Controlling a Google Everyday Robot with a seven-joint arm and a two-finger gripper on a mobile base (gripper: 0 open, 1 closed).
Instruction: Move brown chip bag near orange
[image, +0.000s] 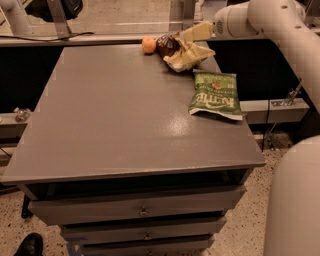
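Observation:
The brown chip bag lies crumpled at the far edge of the grey table, with its dark front turned toward the orange and its pale tan edges to the right. The small orange sits just left of the bag, almost touching it. My gripper comes in from the white arm at the top right and is right above the bag's upper right edge. I cannot tell whether it touches the bag.
A green chip bag lies near the table's right edge, in front of the brown bag. Drawers sit under the tabletop. My white body fills the lower right. A dark shoe is on the floor at the lower left.

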